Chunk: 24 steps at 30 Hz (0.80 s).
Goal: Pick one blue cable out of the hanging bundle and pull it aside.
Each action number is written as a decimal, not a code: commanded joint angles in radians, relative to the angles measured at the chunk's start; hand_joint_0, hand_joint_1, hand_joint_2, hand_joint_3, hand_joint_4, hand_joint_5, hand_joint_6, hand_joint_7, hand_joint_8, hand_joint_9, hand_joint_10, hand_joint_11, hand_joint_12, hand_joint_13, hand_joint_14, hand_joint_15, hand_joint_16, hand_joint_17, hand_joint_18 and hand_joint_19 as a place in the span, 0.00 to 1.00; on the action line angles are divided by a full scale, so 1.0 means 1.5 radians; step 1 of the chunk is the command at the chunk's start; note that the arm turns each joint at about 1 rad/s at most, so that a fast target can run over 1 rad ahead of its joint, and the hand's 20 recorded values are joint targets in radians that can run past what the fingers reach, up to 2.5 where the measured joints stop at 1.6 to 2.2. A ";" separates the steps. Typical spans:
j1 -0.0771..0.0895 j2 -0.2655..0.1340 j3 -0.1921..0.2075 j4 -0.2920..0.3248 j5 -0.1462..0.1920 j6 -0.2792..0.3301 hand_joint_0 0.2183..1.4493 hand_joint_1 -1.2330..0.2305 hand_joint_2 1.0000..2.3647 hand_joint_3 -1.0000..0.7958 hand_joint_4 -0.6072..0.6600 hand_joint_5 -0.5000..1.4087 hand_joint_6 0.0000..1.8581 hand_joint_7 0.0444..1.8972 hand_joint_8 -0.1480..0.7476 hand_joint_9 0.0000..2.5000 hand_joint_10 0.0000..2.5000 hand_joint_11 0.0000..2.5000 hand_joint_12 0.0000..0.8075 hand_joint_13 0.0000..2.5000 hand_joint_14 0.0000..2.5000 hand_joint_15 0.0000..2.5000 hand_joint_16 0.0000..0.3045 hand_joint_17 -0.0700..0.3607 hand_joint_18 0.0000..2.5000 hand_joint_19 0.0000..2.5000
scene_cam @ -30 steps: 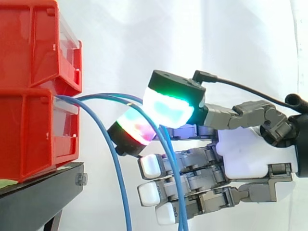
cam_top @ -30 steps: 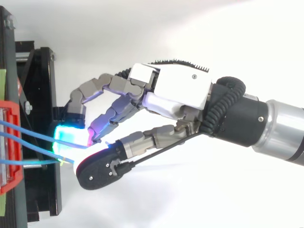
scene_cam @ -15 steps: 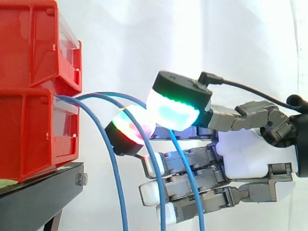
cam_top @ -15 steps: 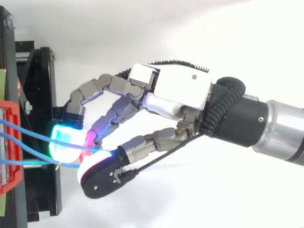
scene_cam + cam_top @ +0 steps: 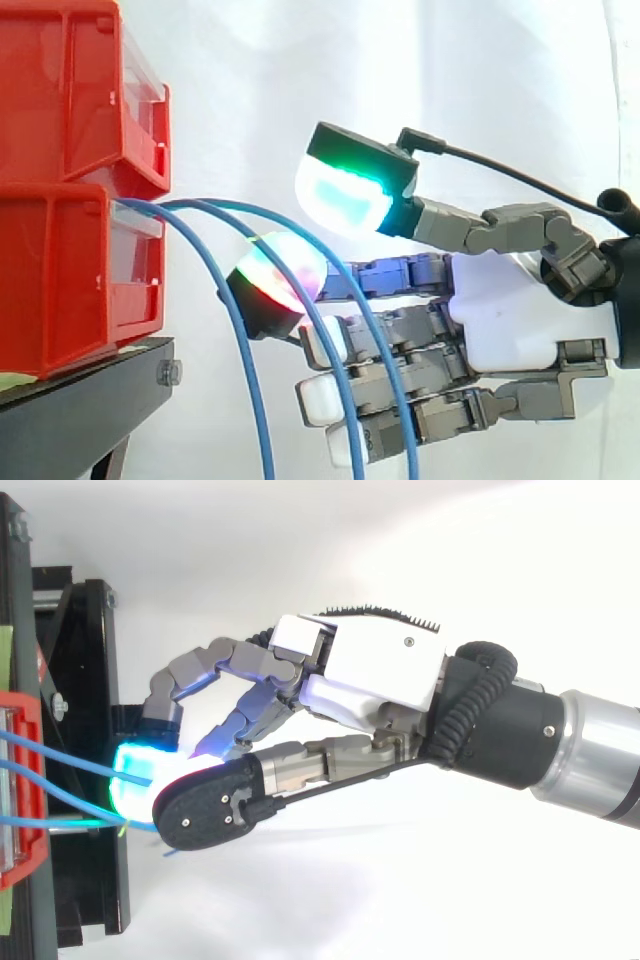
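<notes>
A white fabric curtain (image 5: 500, 80) hangs in soft folds across the whole backdrop, brightly and evenly lit. At the left, two stacked red plastic bins (image 5: 60, 200) sit on a black metal stand (image 5: 80, 410)

No text, label, number or sign can be read on the red bins (image 5: 60, 250), on the black stand (image 5: 80, 410) under them, or on the hand (image 5: 520, 320).
</notes>
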 commanded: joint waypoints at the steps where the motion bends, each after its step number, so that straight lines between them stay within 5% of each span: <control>1: 0.000 0.000 0.000 0.000 0.000 0.000 0.29 0.42 0.01 0.32 0.42 0.22 0.47 0.49 0.39 0.44 0.01 0.23 0.25 0.38 0.01 0.21 0.08 0.29 0.26 0.22; 5: 0.000 0.000 0.000 0.000 0.000 0.000 0.29 0.40 0.01 0.39 0.44 0.21 0.47 0.56 0.40 0.44 0.01 0.23 0.25 0.38 0.01 0.21 0.08 0.29 0.25 0.22; 9: 0.000 0.000 0.000 -0.001 0.000 0.000 0.29 0.34 0.01 0.47 0.41 0.21 0.50 0.47 0.42 0.44 0.01 0.22 0.28 0.39 0.01 0.20 0.09 0.31 0.27 0.20; 21: 0.000 0.000 0.001 -0.006 -0.005 0.000 0.30 0.27 0.01 0.57 0.26 0.23 0.49 0.51 0.40 0.48 0.01 0.20 0.30 0.42 0.01 0.18 0.13 0.37 0.32 0.16; 24: 0.000 0.000 0.001 -0.010 -0.005 0.000 0.26 0.27 0.16 0.56 0.23 0.24 0.48 0.54 0.40 0.50 0.01 0.17 0.29 0.43 0.01 0.17 0.14 0.38 0.34 0.15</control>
